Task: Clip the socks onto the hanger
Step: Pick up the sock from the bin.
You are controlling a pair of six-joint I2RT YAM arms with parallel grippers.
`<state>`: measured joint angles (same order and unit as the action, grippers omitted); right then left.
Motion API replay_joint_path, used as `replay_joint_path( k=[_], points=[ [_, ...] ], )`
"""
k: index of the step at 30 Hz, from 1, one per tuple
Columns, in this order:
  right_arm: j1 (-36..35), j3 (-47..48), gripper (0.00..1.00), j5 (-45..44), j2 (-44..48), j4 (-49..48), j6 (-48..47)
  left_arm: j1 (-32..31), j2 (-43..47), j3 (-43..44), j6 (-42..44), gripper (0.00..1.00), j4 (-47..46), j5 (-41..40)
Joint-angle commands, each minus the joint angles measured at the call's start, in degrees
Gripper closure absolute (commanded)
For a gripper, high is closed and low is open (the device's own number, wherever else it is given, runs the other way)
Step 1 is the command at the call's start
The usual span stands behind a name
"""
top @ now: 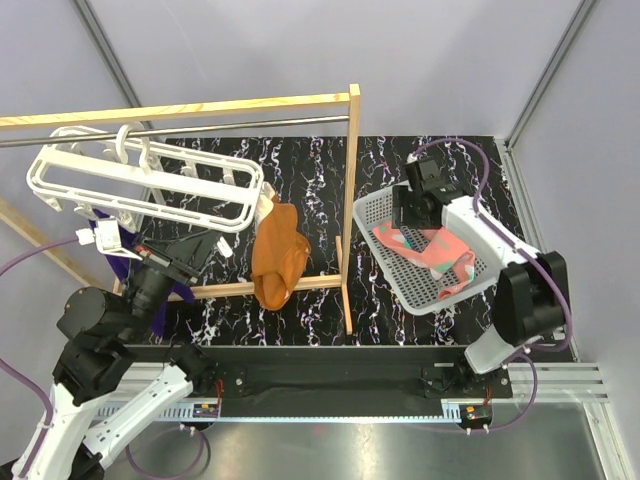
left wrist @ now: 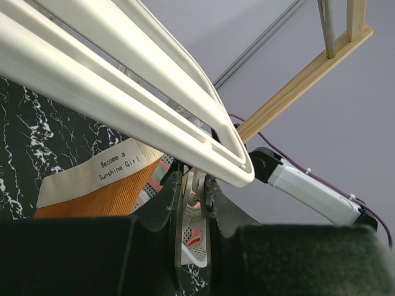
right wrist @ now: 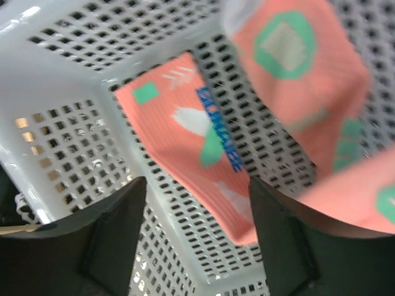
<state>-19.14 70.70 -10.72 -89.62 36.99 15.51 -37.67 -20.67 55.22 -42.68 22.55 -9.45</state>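
Two coral-pink socks [top: 432, 250] with teal and white patches lie in the white mesh basket [top: 368, 207] at the right. In the right wrist view one sock [right wrist: 185, 142] lies flat below the fingers and the other [right wrist: 302, 74] is at the upper right. My right gripper [top: 408, 212] [right wrist: 197, 185] is open and empty, low over the basket's left end. The white hanger [top: 140, 180] [left wrist: 123, 80] hangs from the metal rod at the left. My left gripper [top: 205, 248] [left wrist: 194, 203] is shut on a small white clip [left wrist: 196, 188] under the hanger's right end.
An orange-brown sock [top: 278, 255] [left wrist: 92, 197] with a lettered cream cuff hangs from the hanger's right end, next to my left gripper. A purple sock [top: 122, 262] hangs at its left. The wooden rack's post [top: 352, 200] stands between the hanger and the basket. The basket wall [right wrist: 68, 74] rises left of my right fingers.
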Motion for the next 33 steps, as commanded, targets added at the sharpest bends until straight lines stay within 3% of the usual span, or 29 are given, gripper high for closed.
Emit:
replay_joint_path(
  k=[1,2,6,17,18,21,22,23,26,33],
  points=[
    [-0.6,6.5,0.28,9.1,-5.0,0.4,-6.7,0.1,-0.7,-0.8,0.0,1.0,1.2,0.7],
    [-0.6,7.5,0.33,10.6,-6.6,1.1,-7.8,0.1,-0.8,-0.7,-0.1,1.0,1.2,0.5],
    [-0.6,6.9,0.32,12.4,-11.7,2.6,-7.2,0.1,-1.0,-0.5,-0.2,1.0,1.2,0.4],
    [-0.6,-3.9,0.3,12.5,-12.1,-5.4,-4.7,0.1,-2.7,-0.8,-1.3,1.0,1.3,1.1],
    [-0.6,-3.9,0.34,12.3,-12.2,-5.6,-4.7,0.1,-3.0,-0.6,-1.3,1.0,1.4,1.2],
    [-0.6,-3.0,0.61,11.1,-11.0,-5.9,-4.1,0.1,-3.1,-0.5,-1.6,1.0,1.4,1.0],
    [-0.6,-2.8,0.66,9.4,-10.3,-5.9,-3.9,0.1,-3.2,-0.5,-1.6,1.0,1.5,1.0],
    [-0.6,-2.3,0.79,8.5,-9.5,-6.2,-4.0,0.1,-3.2,-0.6,-1.9,1.0,1.6,1.0],
    [-0.5,-0.4,1.0,4.6,-5.7,-5.4,-3.6,0.1,-3.6,-0.3,-2.2,1.0,2.0,0.9],
    [-0.1,0.5,1.0,-1.0,2.6,-4.1,-1.8,0.1,-4.3,0.2,-2.8,1.0,2.4,1.4]
  ],
)
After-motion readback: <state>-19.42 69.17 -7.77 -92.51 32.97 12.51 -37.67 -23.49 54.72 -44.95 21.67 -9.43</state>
